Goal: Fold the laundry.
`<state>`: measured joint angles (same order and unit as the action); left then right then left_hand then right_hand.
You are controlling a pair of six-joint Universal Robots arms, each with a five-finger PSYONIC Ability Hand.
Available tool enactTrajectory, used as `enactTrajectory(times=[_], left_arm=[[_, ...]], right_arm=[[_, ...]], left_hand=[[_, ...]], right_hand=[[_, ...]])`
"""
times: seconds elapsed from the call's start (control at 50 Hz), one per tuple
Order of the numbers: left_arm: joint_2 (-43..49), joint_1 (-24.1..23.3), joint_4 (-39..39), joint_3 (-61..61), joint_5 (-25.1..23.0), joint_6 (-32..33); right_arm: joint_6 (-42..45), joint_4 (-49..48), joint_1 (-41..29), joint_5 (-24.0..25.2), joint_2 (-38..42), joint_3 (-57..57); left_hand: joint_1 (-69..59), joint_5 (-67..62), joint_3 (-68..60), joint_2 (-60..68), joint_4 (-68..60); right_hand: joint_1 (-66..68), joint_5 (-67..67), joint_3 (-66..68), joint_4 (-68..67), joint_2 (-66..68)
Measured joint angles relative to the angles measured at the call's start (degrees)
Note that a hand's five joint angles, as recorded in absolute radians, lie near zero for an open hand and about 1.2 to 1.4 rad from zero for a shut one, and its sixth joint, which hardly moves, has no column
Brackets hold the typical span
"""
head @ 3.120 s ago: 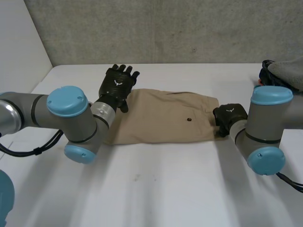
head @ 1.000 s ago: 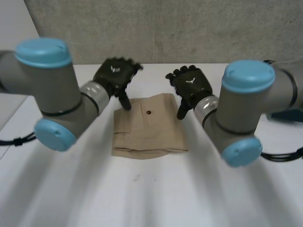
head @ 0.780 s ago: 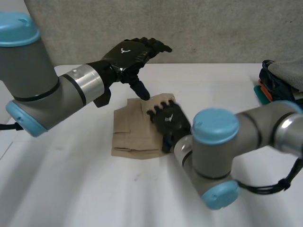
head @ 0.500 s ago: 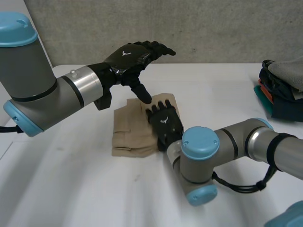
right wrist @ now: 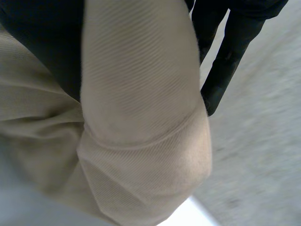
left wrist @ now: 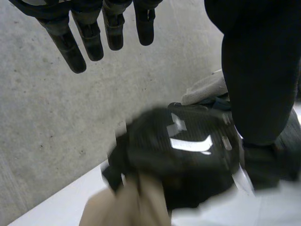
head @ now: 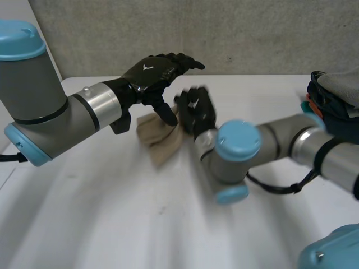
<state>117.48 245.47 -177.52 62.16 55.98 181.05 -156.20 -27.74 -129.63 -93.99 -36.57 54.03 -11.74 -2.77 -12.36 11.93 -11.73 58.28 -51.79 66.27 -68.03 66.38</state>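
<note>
The folded tan shorts (head: pixel 160 140) hang bunched off the table from my right hand (head: pixel 196 109), which is shut on their edge. In the right wrist view the tan cloth (right wrist: pixel 141 94) bulges out beside my curled right hand (right wrist: pixel 42 42). My left hand (head: pixel 154 70) hovers open just above and left of the right hand, its thumb pointing down near the cloth. From the left wrist view, my left hand's straight fingers (left wrist: pixel 89 33) spread above the right hand (left wrist: pixel 183 155), and the shorts (left wrist: pixel 136 207) trail from beneath it.
A pile of folded clothes (head: pixel 334 103) sits at the table's right edge, also seen as the pile (left wrist: pixel 207 89) behind the right hand. A concrete wall runs along the back. The white table (head: pixel 112 224) is bare in front.
My right hand, flat on the folded shorts half a second ago, has curled round them and lifted them off the table towards the left hand. The left hand has barely moved.
</note>
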Motion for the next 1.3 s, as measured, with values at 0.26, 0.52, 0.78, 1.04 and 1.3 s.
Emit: enactTrajectory(times=[0.26, 0.52, 0.78, 1.04, 1.3], left_arm=[[-6.03, 0.82, -1.31, 0.13, 3.09, -0.39], [-7.36, -0.78, -1.53, 3.32, 3.24, -0.03], [-6.53, -2.15, -1.60, 5.87, 3.26, 0.17], [-6.05, -3.68, -1.60, 6.16, 3.40, 0.05], [-6.91, -6.23, -1.57, 5.91, 3.46, -0.13]], right_arm=[[-1.08, -13.53, 16.84, 1.32, -16.69, -3.51], [-17.69, -17.51, 43.20, 14.07, -17.21, 1.56], [-26.90, -18.09, 62.56, 36.45, -4.11, 7.21], [-26.20, -18.28, 66.13, 46.73, -5.68, 13.56], [-23.15, 2.92, 67.90, 35.78, -19.29, 15.02]], left_hand=[[0.00, 0.02, 0.00, 0.00, 0.00], [0.00, 0.01, 0.00, 0.00, 0.00], [0.00, 0.00, 0.00, 0.00, 0.00], [0.00, 0.00, 0.00, 0.00, 0.00], [0.01, 0.00, 0.00, 0.00, 0.00]], right_hand=[[0.00, -1.62, 0.64, -0.67, 0.00], [0.00, -1.93, 0.64, -0.87, 0.00], [0.00, -3.07, 0.64, -0.87, 0.00], [-32.67, 31.77, -39.80, 38.12, -40.96], [-45.25, 49.05, -54.01, 55.66, -54.25]])
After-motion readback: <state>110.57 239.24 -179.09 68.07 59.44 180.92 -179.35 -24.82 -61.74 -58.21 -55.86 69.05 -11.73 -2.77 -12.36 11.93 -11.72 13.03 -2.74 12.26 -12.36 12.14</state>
